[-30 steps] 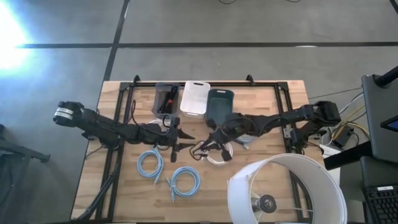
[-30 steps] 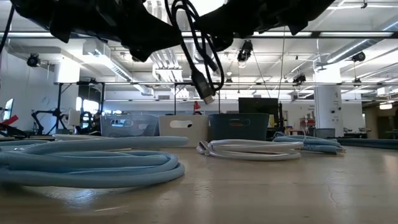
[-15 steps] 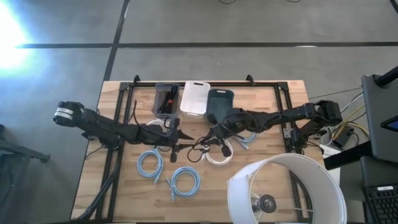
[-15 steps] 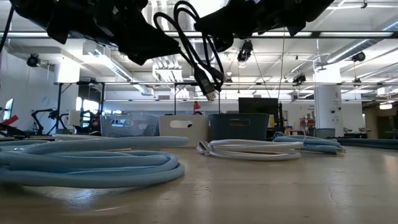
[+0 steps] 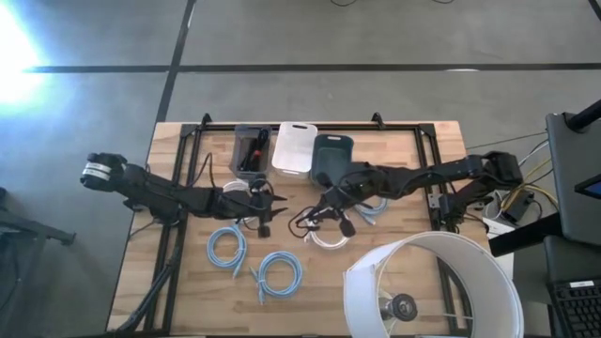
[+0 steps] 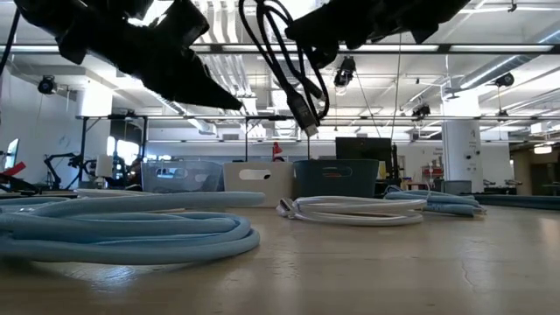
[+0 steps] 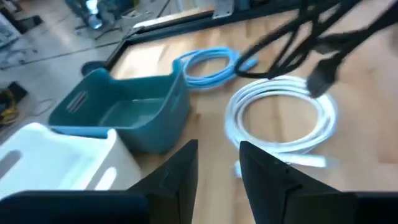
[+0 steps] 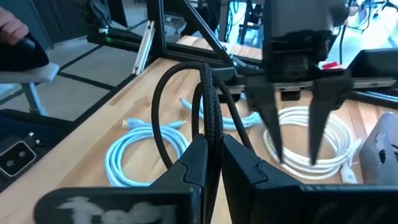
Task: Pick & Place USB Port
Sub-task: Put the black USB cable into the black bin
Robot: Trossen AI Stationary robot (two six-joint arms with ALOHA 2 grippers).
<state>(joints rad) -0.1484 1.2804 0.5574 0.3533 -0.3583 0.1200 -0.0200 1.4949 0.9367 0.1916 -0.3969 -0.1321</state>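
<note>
Gripping the black cable above the surface, the right tool is closed on it; the left tool hangs open just beside, empty.

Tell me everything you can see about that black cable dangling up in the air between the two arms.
The black cable is a thin, flexible cord bent into loose loops, ending in a darker plug with a metal tip. It hangs above the wooden table, touching nothing below. The right gripper is shut on it, pinching the strands between its fingers. The left gripper faces it with fingers apart and does not touch it. A white coiled cable lies on the table beneath.
</note>
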